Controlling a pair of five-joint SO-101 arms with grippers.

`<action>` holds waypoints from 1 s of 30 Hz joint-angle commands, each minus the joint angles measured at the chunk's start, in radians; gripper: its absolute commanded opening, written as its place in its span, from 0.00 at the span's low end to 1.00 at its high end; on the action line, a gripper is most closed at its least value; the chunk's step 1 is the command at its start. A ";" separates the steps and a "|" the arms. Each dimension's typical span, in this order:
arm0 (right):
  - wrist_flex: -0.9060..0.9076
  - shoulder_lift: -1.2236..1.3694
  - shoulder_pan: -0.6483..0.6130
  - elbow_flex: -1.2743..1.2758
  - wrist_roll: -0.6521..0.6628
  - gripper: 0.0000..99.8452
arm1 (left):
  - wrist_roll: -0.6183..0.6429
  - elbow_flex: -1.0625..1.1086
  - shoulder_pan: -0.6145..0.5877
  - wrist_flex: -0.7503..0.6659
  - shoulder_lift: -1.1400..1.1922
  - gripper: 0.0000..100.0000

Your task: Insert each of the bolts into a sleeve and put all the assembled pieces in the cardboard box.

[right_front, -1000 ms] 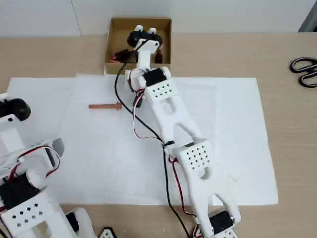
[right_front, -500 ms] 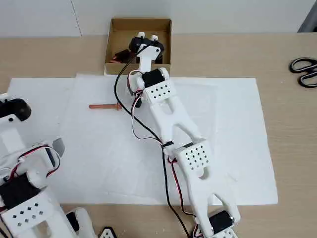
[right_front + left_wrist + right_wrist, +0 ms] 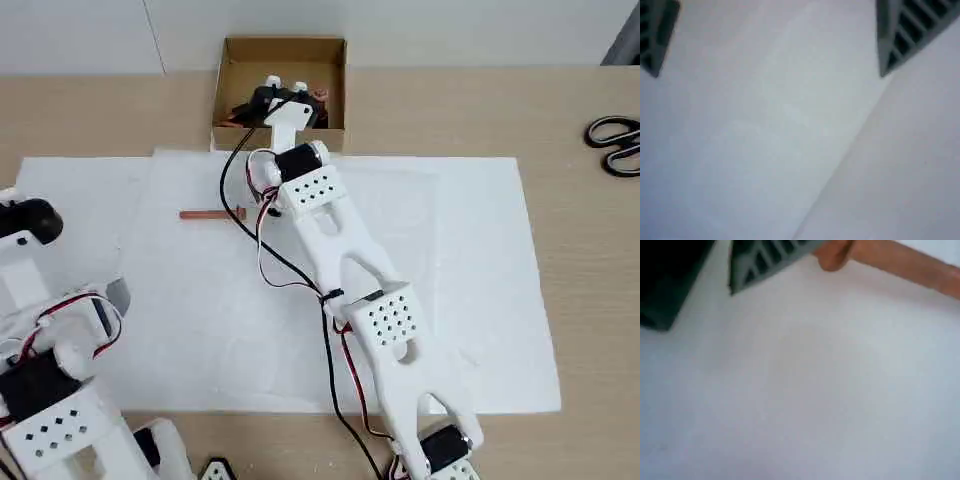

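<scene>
A copper bolt [image 3: 210,214] lies on the white foam sheet [image 3: 450,260], left of the right arm [image 3: 330,230]. That arm stretches from the table's front toward the cardboard box [image 3: 283,43]. Dark sleeves with copper bolts [image 3: 236,112] lie inside the box. In the right wrist view my right gripper [image 3: 695,310] hangs low over the foam, a little open with nothing between its fingers. The bolt's head [image 3: 835,255] sits just beside its ribbed finger [image 3: 765,260]. My left gripper [image 3: 769,75] is wide open over bare foam; its arm [image 3: 50,400] stands at the front left.
Black scissors [image 3: 615,142] lie on the tan table at the far right. A seam [image 3: 865,145] between foam layers runs under the left gripper. Black and red cables [image 3: 262,250] hang along the right arm, close to the bolt's head.
The right arm's end has drawn back from the far part of the box toward its near wall and swung slightly left. The bolt and the left arm have not moved.
</scene>
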 commanded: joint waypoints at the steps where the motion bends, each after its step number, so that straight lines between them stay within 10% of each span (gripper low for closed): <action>1: 0.004 0.016 -0.004 -0.009 -0.009 0.15 | -0.008 -0.005 -0.002 0.005 -0.012 0.26; 25: 0.351 0.088 0.031 -0.522 0.006 0.01 | -0.008 -0.005 0.002 0.005 -0.012 0.26; 30: 0.372 0.015 0.125 -0.520 0.267 0.01 | -0.008 -0.005 0.002 0.005 -0.012 0.26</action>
